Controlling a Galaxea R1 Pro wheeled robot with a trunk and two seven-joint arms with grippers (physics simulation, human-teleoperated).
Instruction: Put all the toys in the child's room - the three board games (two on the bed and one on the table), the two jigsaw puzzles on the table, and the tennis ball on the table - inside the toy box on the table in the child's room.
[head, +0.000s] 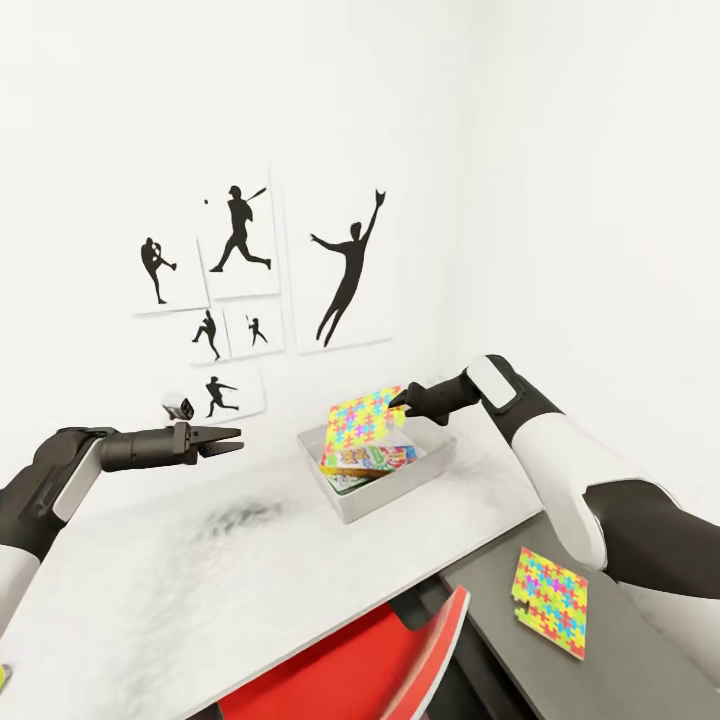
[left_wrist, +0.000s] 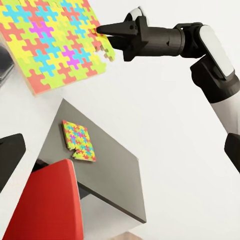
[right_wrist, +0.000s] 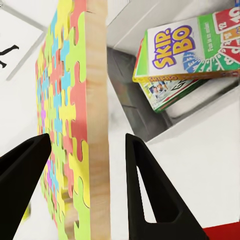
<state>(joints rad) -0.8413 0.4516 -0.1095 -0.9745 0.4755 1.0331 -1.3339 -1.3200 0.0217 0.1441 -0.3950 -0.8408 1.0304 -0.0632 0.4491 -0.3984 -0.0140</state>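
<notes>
- Right gripper: jaws spread either side of the jigsaw puzzle, which stands tilted over the toy box; actual contact is unclear.
- Puzzle looks thin, stiff, light; best pinched at its edge.
- Left gripper: jaws parted, empty.

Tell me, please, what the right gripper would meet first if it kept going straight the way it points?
Probably the puzzle standing between the open right gripper's fingers; past that, the bare white tabletop or wall beyond the toy box. Depth is hard to judge.
</notes>
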